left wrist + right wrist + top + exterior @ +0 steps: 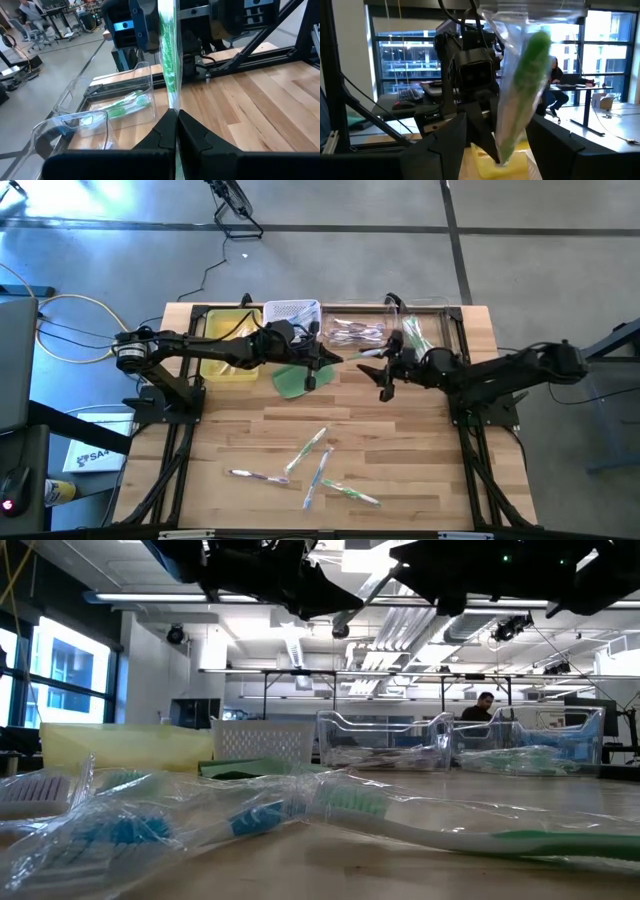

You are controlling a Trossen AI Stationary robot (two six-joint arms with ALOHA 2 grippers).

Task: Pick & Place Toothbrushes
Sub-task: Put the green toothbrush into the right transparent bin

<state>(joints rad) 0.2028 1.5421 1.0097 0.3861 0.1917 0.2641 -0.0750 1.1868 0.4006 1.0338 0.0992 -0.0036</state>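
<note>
Your left pincer is out over the far middle of the counter, fingers pinched together on the end of a green toothbrush in a clear wrapper, which runs from it toward the right arm. In the left wrist view you can see the wrapper squeezed right between the two dark fingertips.

Your right pincer is facing it from the right side, fingers about half open. That same wrapped green toothbrush hangs between them in the right wrist view, but neither finger looks pressed on it, so only the left one has a grip.

Where the rest of the toothbrushes are:
- A loose scatter of wrapped toothbrushes lies on the near middle of the counter, some crossing each other. The low view looks straight across them, with a green-handled one lying nearest the camera.
- A clear tray at the far edge has several in it, and the clear tray just right of it holds green toothbrushes.

Other stuff along the far edge: a yellow bin on the left under the left arm, a white basket beside it, and a flat green pad just near of those, partly under the left arm.

There's a person seated at a desk way back in the room.
</note>
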